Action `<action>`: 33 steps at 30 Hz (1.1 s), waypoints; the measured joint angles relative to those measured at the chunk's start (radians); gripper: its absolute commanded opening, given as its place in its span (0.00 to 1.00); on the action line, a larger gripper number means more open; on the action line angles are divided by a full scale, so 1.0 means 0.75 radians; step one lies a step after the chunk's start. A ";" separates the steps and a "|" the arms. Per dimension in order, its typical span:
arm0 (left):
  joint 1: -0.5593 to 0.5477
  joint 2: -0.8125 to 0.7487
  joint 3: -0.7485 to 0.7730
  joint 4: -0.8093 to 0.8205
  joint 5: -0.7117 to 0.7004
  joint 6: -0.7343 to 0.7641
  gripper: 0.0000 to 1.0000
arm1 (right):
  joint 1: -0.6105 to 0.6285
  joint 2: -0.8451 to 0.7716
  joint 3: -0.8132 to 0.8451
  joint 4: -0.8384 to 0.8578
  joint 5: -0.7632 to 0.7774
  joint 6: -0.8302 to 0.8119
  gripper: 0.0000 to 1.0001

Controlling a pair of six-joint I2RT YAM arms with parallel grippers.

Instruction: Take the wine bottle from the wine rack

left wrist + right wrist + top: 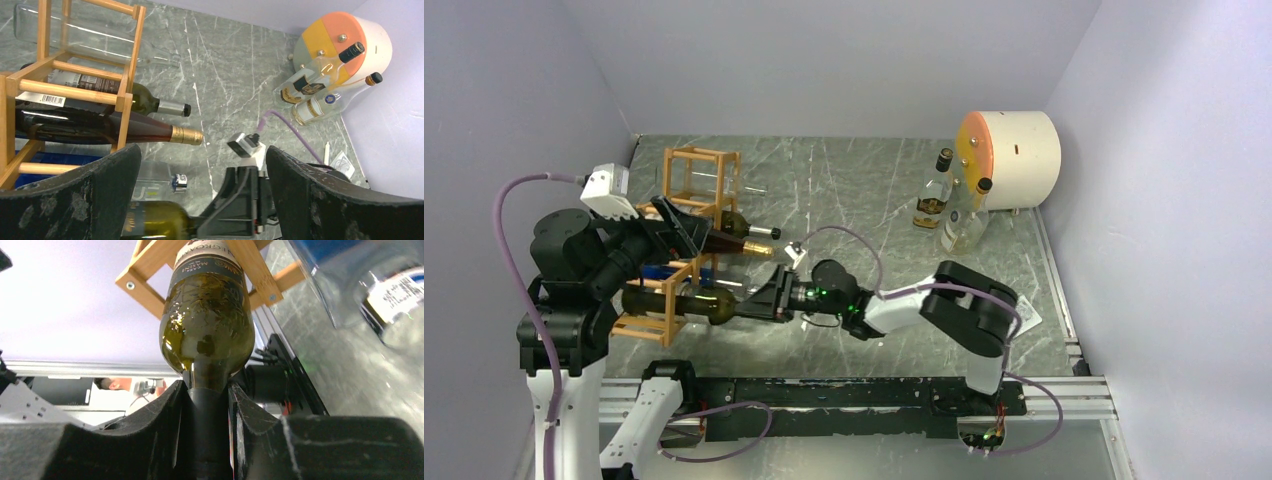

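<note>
The wine rack (692, 180) of light-brown wooden bars stands at the left and also shows in the left wrist view (125, 75) and the right wrist view (145, 267). A green wine bottle (679, 302) lies in its near low cell, neck pointing right. My right gripper (762, 300) is shut on that neck, seen close in the right wrist view (209, 410) below the bottle's shoulder (207, 325). My left gripper (682, 228) hovers over the rack, open and empty (202, 200). The green bottle (155, 222) lies below it.
A dark bottle with a gold cap (100, 131), a labelled bottle (140, 100) and a clear bottle (100, 42) also lie in the rack. A white cylinder with an orange face (1014, 150) stands far right with two bottles (934, 195) upright beside it. Walls close in on both sides.
</note>
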 measured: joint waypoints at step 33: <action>0.000 0.047 -0.027 0.062 -0.007 0.042 0.98 | -0.828 -1.042 0.713 -2.729 -0.176 -1.149 0.00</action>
